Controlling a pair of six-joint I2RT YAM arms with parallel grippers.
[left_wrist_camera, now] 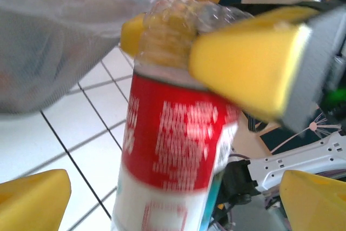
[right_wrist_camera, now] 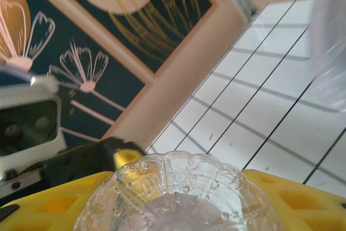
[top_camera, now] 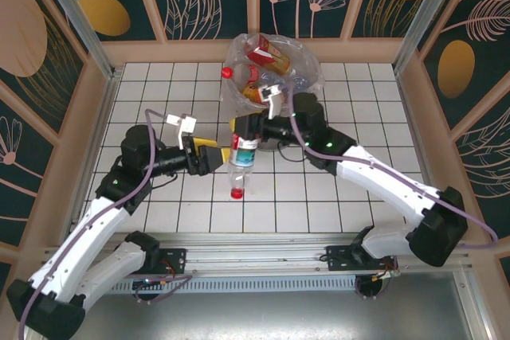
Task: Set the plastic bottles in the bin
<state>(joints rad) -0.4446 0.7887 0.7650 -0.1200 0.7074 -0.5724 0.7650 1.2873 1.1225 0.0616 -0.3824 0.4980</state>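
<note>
Spread wide at the bottom corners of the left wrist view, the yellow fingers of the left gripper touch nothing; the bottle passes between them with a gap on each side; its red label faces the lens, blurred.

Higher in that view the right gripper pinches the bottle's clear, dimpled end, one yellow pad pressed on each side; its own camera looks down on that same clear base, seated between its fingers.

From above, the bottle hangs tilted over the white tiled table between the two arms, red cap toward the near edge, base end in the right gripper; whether the cap touches the tiles I cannot tell; the left gripper sits just beside its label, apart from it.

Behind them, near the far wall, stands the bin, lined with a clear bag; other bottles lie inside it, one with a red label; the held bottle is outside the bin, just in front of it.
</note>
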